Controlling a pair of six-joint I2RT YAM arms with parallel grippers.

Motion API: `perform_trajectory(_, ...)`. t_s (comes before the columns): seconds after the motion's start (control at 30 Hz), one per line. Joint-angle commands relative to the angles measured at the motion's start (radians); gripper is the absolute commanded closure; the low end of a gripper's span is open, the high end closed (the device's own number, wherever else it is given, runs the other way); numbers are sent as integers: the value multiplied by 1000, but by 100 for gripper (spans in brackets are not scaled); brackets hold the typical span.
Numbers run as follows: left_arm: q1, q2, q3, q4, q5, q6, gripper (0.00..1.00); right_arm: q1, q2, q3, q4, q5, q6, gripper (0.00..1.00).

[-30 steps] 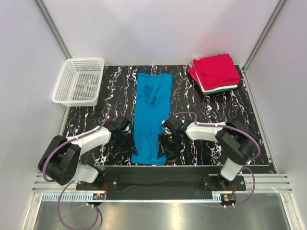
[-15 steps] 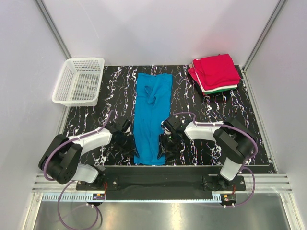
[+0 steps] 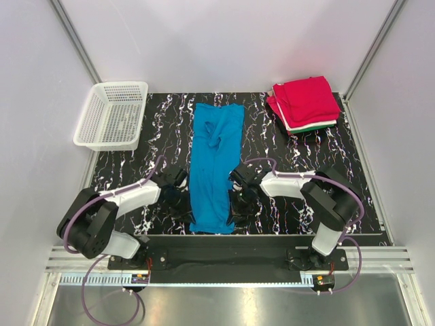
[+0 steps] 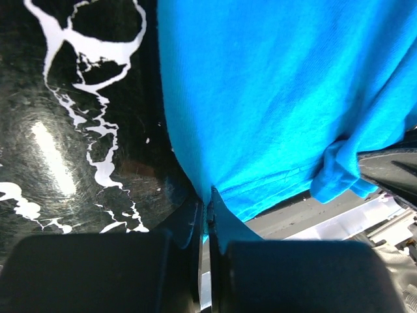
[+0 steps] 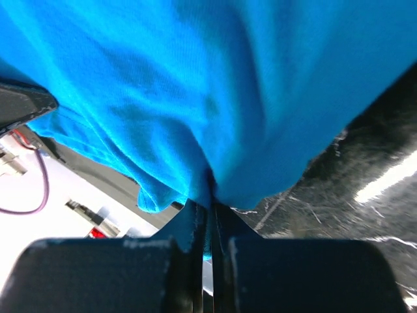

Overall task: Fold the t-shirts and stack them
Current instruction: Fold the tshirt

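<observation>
Stretching inward, left gripper (image 3: 182,204) and right gripper (image 3: 239,204) pinch blue t-shirt (image 3: 214,159) at hem.

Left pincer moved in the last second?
Yes, slightly. The left pincer has shifted right, away from the white basket, drawing the near hem of the blue t-shirt in narrower.

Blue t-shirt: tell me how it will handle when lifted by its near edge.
Likely floppy: the blue t-shirt bunches and droops beside the left end effector. Probably light, since thin pinches by it and the right end effector hold it. It should drape, not keep shape.
</observation>
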Motion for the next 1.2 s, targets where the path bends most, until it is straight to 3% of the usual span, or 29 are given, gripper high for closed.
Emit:
perform_trajectory(0.0, -3, 13, 48, -27, -55, 31, 100, 6, -4, 59, -95, 121, -54, 100)
perform_trajectory(0.43, -3, 9, 270, -90, -24, 48, 100, -7, -44, 285, -305, 201, -134, 100)
perform_trajectory(0.67, 1, 66, 404, -127, -51, 59, 100, -88, -63, 415, -415, 203, -197, 100)
perform_trajectory(1.17, 81, 276, 711, -194, -151, 71, 100, -255, 133, 711, -549, 180, -387, 100)
